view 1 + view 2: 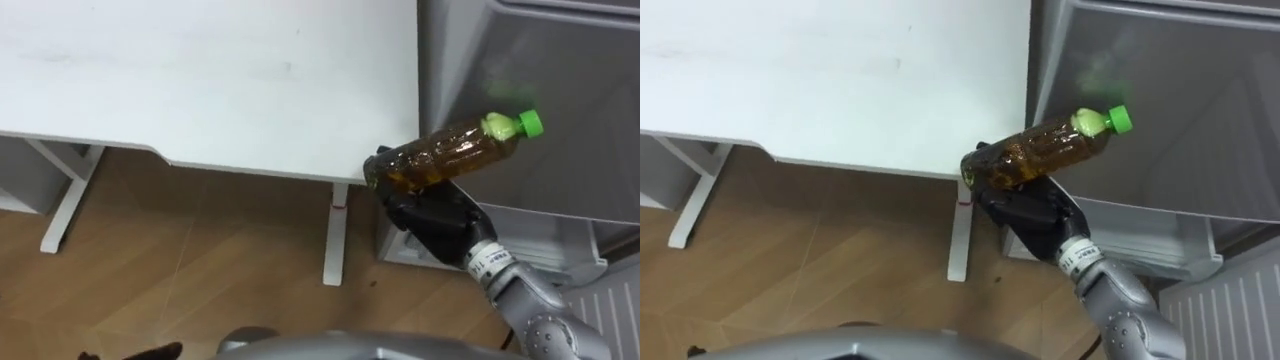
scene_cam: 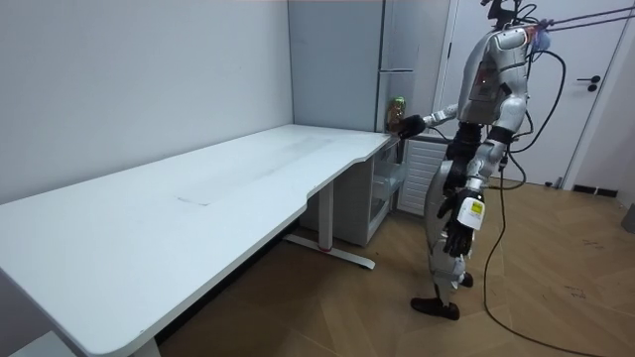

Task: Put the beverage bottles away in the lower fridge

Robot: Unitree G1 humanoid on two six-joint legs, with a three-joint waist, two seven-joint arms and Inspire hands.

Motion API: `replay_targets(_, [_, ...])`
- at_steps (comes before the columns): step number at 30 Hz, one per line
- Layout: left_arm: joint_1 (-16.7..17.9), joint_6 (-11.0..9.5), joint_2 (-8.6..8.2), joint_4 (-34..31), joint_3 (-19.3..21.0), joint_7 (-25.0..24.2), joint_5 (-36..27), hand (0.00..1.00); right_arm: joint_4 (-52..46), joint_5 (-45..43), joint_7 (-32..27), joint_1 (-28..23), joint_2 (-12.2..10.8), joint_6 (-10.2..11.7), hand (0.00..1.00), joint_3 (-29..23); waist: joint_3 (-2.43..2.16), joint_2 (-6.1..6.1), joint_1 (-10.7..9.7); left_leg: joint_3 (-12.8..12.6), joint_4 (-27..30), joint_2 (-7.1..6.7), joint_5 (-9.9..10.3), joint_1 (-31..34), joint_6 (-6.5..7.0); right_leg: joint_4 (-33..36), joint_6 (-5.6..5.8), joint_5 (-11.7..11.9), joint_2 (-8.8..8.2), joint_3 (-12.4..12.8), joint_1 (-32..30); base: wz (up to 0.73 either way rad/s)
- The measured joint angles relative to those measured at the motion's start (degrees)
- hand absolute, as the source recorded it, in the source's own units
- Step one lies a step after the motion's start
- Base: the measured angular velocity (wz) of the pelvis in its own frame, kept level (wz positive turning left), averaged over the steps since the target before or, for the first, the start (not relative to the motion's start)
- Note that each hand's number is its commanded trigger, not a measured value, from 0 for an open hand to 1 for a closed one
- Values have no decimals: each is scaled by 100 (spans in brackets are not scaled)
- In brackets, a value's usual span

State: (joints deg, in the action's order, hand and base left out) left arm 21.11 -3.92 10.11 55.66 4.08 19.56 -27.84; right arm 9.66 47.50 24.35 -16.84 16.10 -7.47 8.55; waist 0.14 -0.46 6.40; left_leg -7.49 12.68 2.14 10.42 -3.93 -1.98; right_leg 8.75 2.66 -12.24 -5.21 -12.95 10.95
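My right hand (image 1: 437,218) is up at the desk's (image 1: 200,80) corner, the one beside the grey fridge (image 1: 565,95). Its fingers (image 1: 384,158) are curled tight round the lower half of the bottle (image 1: 455,150). The bottle holds an amber drink and has a green cap. It is off the desk and carried in the air. It lies tilted, with its base over the desk's edge at that corner and its cap higher, pointing away from the desk across the fridge's grey front. The cap is near that front, though I cannot tell if it touches.

Past the desk's corner and lower than the bottle, the bottom part of the fridge stands open and shows white shelves (image 1: 560,250). The desk top is white and bare, and one of its white legs (image 1: 335,235) goes down to the wooden floor (image 1: 180,260) just under the corner where my hand is.

In the room view I stand upright on the floor just off the desk's end, facing the fridge. My right arm reaches forward, so the bottle sits just above that far corner. My left hand (image 2: 456,236) hangs at my thigh, away from the desk and holding nothing that I can see. I cannot tell how its fingers are set.
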Motion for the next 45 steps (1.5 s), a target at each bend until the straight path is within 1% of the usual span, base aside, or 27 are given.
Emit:
replay_targets(3, [21, 102, 0, 278, -32, -212, -10, 0, 0, 18, -25, 1, -27, -13, 100, -111, 1, 5, -70, -24, -10, 0, 6, -21, 6, 2, 4, 2, -2, 22, 15, -3])
replay_targets(5, [25, 178, -4, 448, -95, -411, 3, 0, 1, 25, -39, 3, -58, -13, 100, -228, 4, 15, -153, -29, -13, 1, 6, -35, 6, 3, 4, 2, -1, 31, 34, 0])
replay_targets(7, [19, 274, -7, 476, -104, -533, 56, 0, 1, 25, -50, 3, -64, -12, 100, -336, 5, 32, -193, -43, -14, 4, 12, -68, 5, 3, 4, 2, 0, 50, 56, -2])
replay_targets(8, [-32, 316, -7, 472, -119, -579, 91, 0, 2, 25, -60, 2, -61, -11, 100, -381, 13, 45, -230, -42, 1, 6, 24, -73, 7, -8, 5, 2, 0, 41, 90, 0])
replay_targets(9, [-33, 331, -6, 471, -145, -607, 102, 0, 2, 25, -69, 3, -61, -11, 100, -390, 13, 47, -259, -41, 8, 6, 27, -74, 8, -8, 6, 1, 0, 37, 96, 0])
replay_targets(11, [-54, 412, -4, 455, -292, -684, 116, 0, 8, 99, -139, 2, -76, -11, 100, -394, 22, 72, -323, -42, 16, 6, 28, -63, 9, -13, 9, -1, -1, 38, 87, 0])
replay_targets(15, [-114, 438, -2, 434, -409, -774, 143, 0, 121, 195, -266, 2, -87, -11, 100, -394, 36, 93, -436, -42, 15, 6, 27, -69, 9, -12, 9, -1, -1, 36, 87, 0])
replay_targets(18, [-135, 504, 0, 401, -492, -822, 145, 0, 259, 319, -378, 0, -71, -11, 100, -397, 18, 104, -503, -43, 14, 6, 27, -75, 8, -12, 9, -1, -1, 25, 78, 0])
replay_targets(21, [-156, 521, 3, 391, -489, -919, 312, 0, 324, 476, -382, -23, -32, -18, 100, -393, 18, 120, -526, -43, -4, 6, 26, -73, 7, -13, 12, -4, -1, 25, 71, 0])
replay_targets(24, [-145, 538, 5, 397, -445, -996, 541, 0, 331, 476, -396, -25, -14, -18, 100, -393, 15, 91, -518, -45, -1, 4, 26, -72, 7, -13, 12, -4, -2, 35, 64, 0])
replay_targets(25, [-127, 546, 12, 396, -432, -1023, 633, 0, 347, 495, -421, -26, -14, -18, 100, -394, 11, 78, -544, -47, 3, 3, 27, -64, 7, -13, 12, -4, -2, 38, 58, 0])
replay_targets(27, [-100, 599, 18, 391, -429, -1023, 765, 0, 408, 588, -470, -26, -14, -19, 100, -394, 6, 68, -546, -47, 8, 3, 27, -50, 8, -10, 13, -4, -2, 40, 45, 0])
replay_targets(29, [-70, 653, 17, 391, -430, -1023, 869, 0, 484, 758, -566, -26, -14, -19, 100, -394, -1, 70, -560, -46, 21, 4, 26, 12, 9, -6, 12, -4, -2, 44, -3, 0])
replay_targets(34, [2, 661, 17, 391, -411, -1032, 1255, 0, 624, 923, -670, -26, 7, -19, 100, -408, -6, 89, -574, -47, 29, 4, 26, 31, 9, -7, 12, -4, -1, 58, -9, 0])
replay_targets(36, [0, 669, 17, 366, -402, -1074, 1337, 0, 664, 995, -665, -25, 14, -19, 100, -409, -13, 107, -572, -47, 36, 4, 26, 38, 9, -6, 12, -4, -2, 56, -24, 0])
replay_targets(37, [-1, 670, 17, 326, -388, -1138, 1418, 0, 713, 1101, -647, -24, 12, -18, 100, -409, -33, 121, -564, -47, 49, 7, 26, 61, 10, 4, 12, -4, -2, 57, -68, 0])
replay_targets(39, [-2, 672, 18, 218, -363, -1182, 1494, 0, 837, 1218, -626, -16, 15, -15, 100, -436, -45, 132, -535, -43, 82, 10, 25, 132, 10, 16, 10, -2, -2, 44, -119, 0])
replay_targets(41, [-39, 659, 39, 152, -361, -1255, 1497, 0, 1148, 1439, -621, 26, 32, -9, 100, -490, -51, 128, -459, -40, 97, 13, 24, 203, 12, 41, 10, -2, -4, 35, -195, 0])
replay_targets(45, [-63, 663, 38, 164, -357, -1326, 1497, 0, 1808, 1797, -622, 274, 55, -9, 100, -551, -49, 132, -445, -27, 229, 22, 30, 441, 23, 146, 14, -7, -19, 19, -414, 0])
